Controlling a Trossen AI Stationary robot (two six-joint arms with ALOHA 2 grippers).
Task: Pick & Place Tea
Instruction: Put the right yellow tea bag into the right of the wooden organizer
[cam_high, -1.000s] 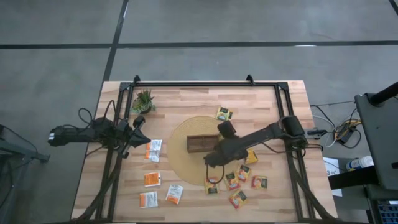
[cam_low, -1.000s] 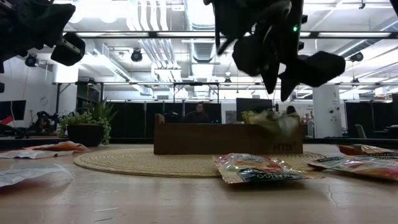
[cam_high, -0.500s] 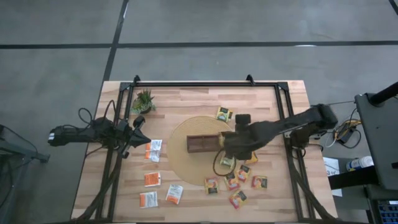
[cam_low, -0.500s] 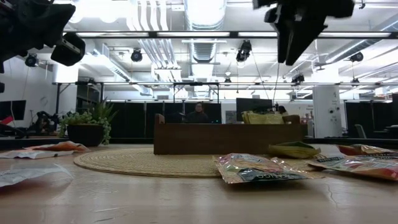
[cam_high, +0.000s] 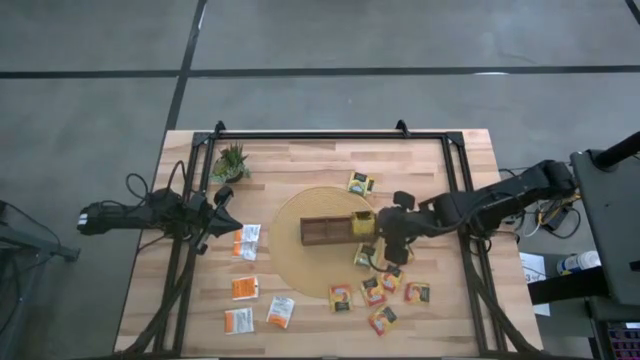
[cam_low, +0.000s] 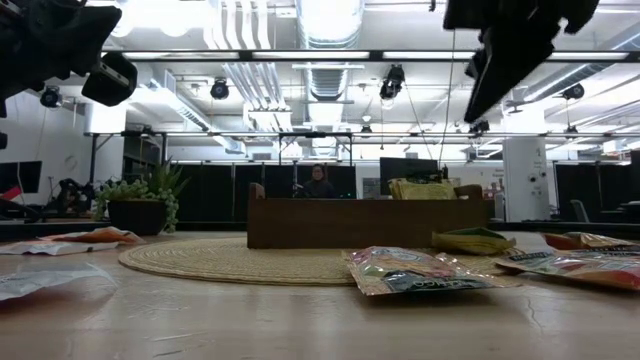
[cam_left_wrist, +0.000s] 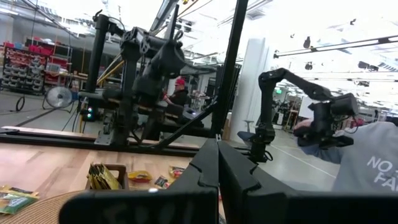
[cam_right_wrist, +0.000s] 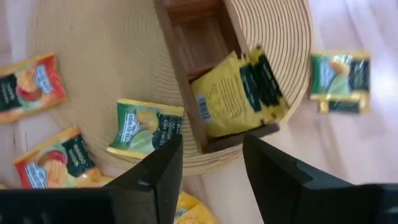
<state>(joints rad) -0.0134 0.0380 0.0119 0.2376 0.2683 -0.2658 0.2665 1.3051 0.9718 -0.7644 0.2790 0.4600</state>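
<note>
The job is only begun. A few yellow-green sachets (cam_right_wrist: 239, 93) stand leaning in the end compartment of the dark wooden tray (cam_high: 325, 231), the end nearest the right arm; the tray's other compartments look bare in the right wrist view. The tray sits on a round woven mat (cam_high: 300, 255).

Most of the tea lies loose on the surface (cam_high: 300, 160). One yellow-green sachet (cam_high: 365, 255) rests on the mat just beside the filled end of the tray (probably the nearest candidate for the next pick). A cluster of orange-brown sachets (cam_high: 385, 295) lies off the mat on the right arm's side of the tray, two more green sachets (cam_high: 360, 182) beyond the tray near the mat's edge, and several white-and-orange sachets (cam_high: 247, 242) well apart from the tray on the left arm's side.

The right pincer (cam_high: 385, 232) hovers just beside the filled end, jaws spread, holding nothing. The left pincer (cam_high: 225, 207) waits clenched and empty near the potted plant (cam_high: 231, 160).
</note>
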